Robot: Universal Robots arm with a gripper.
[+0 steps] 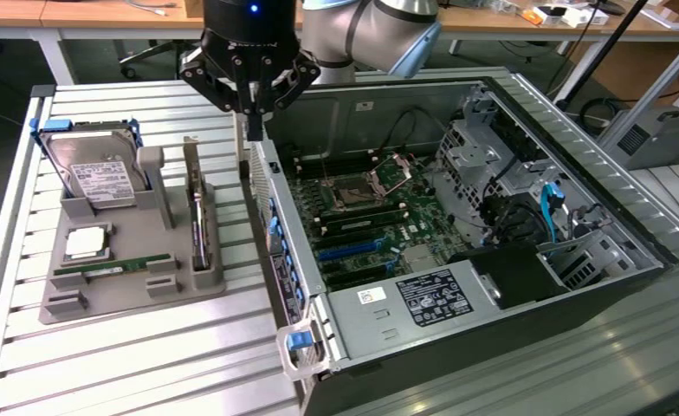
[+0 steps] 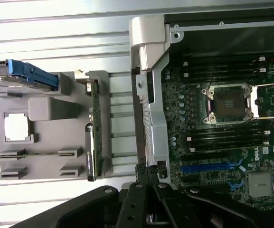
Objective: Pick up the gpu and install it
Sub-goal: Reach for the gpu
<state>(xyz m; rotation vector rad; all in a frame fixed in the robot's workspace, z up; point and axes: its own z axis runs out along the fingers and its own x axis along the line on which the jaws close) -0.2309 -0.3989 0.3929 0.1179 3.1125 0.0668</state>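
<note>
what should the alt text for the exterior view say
A robot arm's shut pincer hangs above the side wall of an open computer case, its motherboard exposed. On the exterior view's left, a gray holder carries the gpu standing on edge, a hard drive and a memory stick.

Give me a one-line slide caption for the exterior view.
Shut gripper above a wall of the open computer case; the gpu stands on edge in the gray holder beside it.
</note>
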